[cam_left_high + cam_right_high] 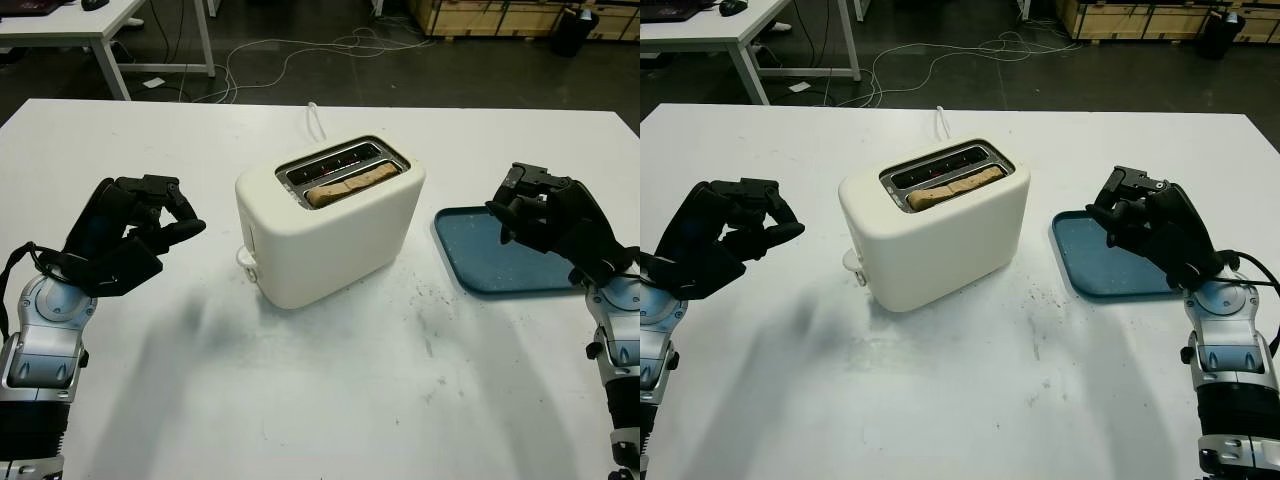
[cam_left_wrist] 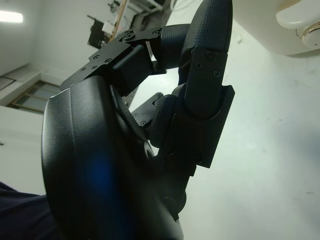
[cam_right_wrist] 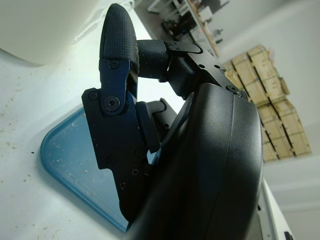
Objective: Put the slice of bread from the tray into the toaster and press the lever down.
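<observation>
Left hand point(image 1: 150, 225) curled shut on nothing, up off the counter point(image 1: 330, 400) toward its left edge; slice of bread point(image 1: 348, 184) sits in the near slot of the white toaster point(image 1: 330, 225) mid-counter; right hand point(image 1: 545, 215) curled, holding nothing, over the blue tray point(image 1: 480, 270) near the right edge.

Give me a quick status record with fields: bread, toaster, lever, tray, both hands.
bread: slice sits in the toaster's nearer slot, top edge showing
toaster: cream two-slot toaster upright at mid-table, cord trailing behind it
lever: knob low on the toaster's left end; pressed or not, cannot tell
tray: blue tray right of the toaster, crumbs on it
left hand: above the table left of the toaster, fingers curled, holding nothing
right hand: over the tray, fingers curled, holding nothing
</observation>
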Controlling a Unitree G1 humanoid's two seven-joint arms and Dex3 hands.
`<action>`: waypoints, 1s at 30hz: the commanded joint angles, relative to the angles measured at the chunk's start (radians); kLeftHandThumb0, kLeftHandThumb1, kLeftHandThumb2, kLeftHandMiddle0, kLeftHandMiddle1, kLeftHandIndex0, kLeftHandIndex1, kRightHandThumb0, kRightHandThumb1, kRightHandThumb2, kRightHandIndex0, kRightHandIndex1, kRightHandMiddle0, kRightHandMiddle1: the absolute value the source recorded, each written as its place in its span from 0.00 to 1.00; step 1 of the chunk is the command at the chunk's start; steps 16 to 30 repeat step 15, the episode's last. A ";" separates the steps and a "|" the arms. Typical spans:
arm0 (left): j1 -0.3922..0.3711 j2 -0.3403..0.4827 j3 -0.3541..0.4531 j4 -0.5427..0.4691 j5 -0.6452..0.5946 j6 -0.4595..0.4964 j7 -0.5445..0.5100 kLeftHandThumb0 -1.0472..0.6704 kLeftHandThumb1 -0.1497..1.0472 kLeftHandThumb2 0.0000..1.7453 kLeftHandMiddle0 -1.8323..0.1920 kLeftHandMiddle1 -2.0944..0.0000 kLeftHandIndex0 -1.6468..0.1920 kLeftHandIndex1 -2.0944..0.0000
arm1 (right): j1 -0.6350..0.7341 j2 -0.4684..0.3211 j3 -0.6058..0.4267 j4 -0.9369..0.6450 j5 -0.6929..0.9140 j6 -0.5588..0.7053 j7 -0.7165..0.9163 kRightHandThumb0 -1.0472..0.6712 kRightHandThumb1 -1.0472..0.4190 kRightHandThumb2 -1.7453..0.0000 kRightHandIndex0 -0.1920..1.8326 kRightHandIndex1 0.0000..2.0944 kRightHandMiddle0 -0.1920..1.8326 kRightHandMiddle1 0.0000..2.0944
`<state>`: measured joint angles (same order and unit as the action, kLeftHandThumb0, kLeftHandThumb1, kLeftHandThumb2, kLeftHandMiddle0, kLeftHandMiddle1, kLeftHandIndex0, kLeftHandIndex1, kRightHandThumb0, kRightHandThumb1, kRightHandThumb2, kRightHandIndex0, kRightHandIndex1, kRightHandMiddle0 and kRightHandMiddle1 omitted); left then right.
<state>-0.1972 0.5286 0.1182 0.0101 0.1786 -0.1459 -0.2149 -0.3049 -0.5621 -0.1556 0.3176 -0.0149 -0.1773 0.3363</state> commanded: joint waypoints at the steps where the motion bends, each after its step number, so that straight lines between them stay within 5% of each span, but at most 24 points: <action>1: -0.006 -0.002 -0.004 0.008 0.010 -0.015 0.010 0.14 0.89 0.09 0.30 0.24 0.30 0.33 | -0.011 0.002 0.003 -0.005 -0.002 0.000 -0.003 0.19 0.09 0.78 0.50 0.83 0.42 0.83; 30: -0.007 -0.004 -0.005 0.009 0.002 -0.017 0.006 0.15 0.89 0.09 0.30 0.24 0.29 0.34 | -0.008 0.002 -0.001 -0.006 0.004 0.003 -0.001 0.19 0.09 0.78 0.50 0.83 0.42 0.83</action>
